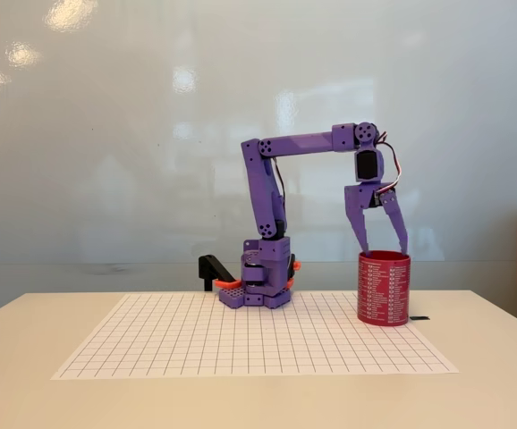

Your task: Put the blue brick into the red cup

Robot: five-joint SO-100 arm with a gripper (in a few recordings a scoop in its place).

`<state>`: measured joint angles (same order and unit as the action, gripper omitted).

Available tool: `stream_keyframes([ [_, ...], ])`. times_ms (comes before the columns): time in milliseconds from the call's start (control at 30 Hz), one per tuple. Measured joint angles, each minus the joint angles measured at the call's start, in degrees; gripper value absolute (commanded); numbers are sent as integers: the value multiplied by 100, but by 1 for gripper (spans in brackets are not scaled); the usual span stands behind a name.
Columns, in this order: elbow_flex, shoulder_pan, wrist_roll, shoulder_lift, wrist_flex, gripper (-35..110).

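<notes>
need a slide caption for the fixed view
Purple arm holds its open gripper just above the red cup on a gridded sheet.

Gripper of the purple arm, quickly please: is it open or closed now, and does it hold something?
Gripper: open, fingers spread just above the rim of the red cylindrical cup with white print; nothing visible between them.

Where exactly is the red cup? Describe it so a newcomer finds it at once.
Start at the white grid sheet covering the table, and follow its far edge right from the purple arm's base. The red cup stands there upright, directly beneath the open gripper. It is the one red cylinder, ringed with rows of small white print.
</notes>
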<state>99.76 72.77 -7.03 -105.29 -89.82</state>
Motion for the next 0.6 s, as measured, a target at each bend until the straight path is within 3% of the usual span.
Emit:
stream_keyframes([
  [67, 0, 0, 0, 0, 0, 23],
  [133, 0, 0, 0, 0, 0, 0],
  [433, -97, -114, 26, 9, -35, 0],
  [600, -1310, -431, -167, 158, -308, -1],
])
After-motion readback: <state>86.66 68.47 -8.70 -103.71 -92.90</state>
